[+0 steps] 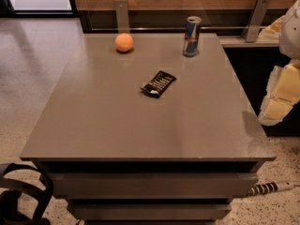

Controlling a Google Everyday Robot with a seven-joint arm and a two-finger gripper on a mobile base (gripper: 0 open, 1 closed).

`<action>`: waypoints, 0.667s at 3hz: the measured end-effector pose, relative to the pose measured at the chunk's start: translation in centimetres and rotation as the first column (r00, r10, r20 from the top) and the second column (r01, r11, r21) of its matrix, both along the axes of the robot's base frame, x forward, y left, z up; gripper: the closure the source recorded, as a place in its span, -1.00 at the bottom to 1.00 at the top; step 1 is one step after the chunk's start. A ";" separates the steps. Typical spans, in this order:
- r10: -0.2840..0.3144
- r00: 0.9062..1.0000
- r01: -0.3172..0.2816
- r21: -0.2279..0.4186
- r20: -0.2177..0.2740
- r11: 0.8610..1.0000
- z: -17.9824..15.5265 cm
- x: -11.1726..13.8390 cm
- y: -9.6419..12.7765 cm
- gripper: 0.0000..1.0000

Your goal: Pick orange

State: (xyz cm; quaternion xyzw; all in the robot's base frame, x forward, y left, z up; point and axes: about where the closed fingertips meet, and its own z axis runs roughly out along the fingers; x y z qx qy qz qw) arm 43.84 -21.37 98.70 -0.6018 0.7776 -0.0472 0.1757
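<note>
Fingers (276,108), pale, blocky, hang well right of round orange (124,42).

Counted one table (140,130). On it sat one orange (124,42) at 11 o'clock, one can (191,30) at 1 o'clock and one dark snack bar (158,83) near centre. Behind stood two brackets: left bracket (122,13), right bracket (257,18). One black bag (18,198) lay at 7 o'clock. One gripper (281,95) was at 3 o'clock, off the table.
</note>
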 end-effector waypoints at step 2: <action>0.006 1.000 -0.006 0.011 0.029 1.000 0.3 1.6 1.8 -1.00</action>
